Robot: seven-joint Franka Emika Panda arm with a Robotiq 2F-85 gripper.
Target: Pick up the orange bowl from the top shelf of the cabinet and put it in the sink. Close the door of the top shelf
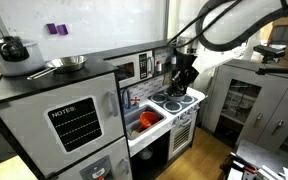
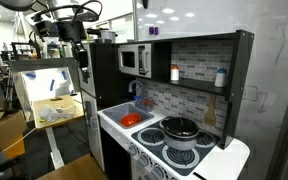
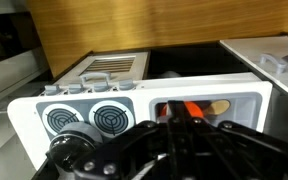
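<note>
Above the sink of the cabinet (image 1: 104, 150), hanging with the claw (image 1: 184, 78) pinched fully shut and gripping nothing; same in the wrist view, claw (image 3: 174, 128) closed at the bottom edge with no object between the jaws.

Find the orange bowl (image 2: 131, 120) down inside the sink (image 2: 117, 116), recessed in the white table (image 2: 229, 158), upright as far as can be told. Count that half of the task as done.

Judge the door (image 1: 133, 68) as shut or very nearly so: flat across the front in both exterior views, no dark interior of the top shelf showing. Cannot rule out a thin gap at this size, nor tell the hinge side.

To finish well:
- Check the door edge for a gap before leaving.
- If one shows, press with the closed claw on the door's free edge, straight in and gently, so as not to shove the light toy unit.
- Otherwise rise straight up, then back, keeping clear of the overhang above and the black pot (image 2: 181, 128) on the stove.

Read "NOTES" in white on the black panel (image 1: 72, 122). Nothing else legible: button strip too small, no brand made out.
</note>
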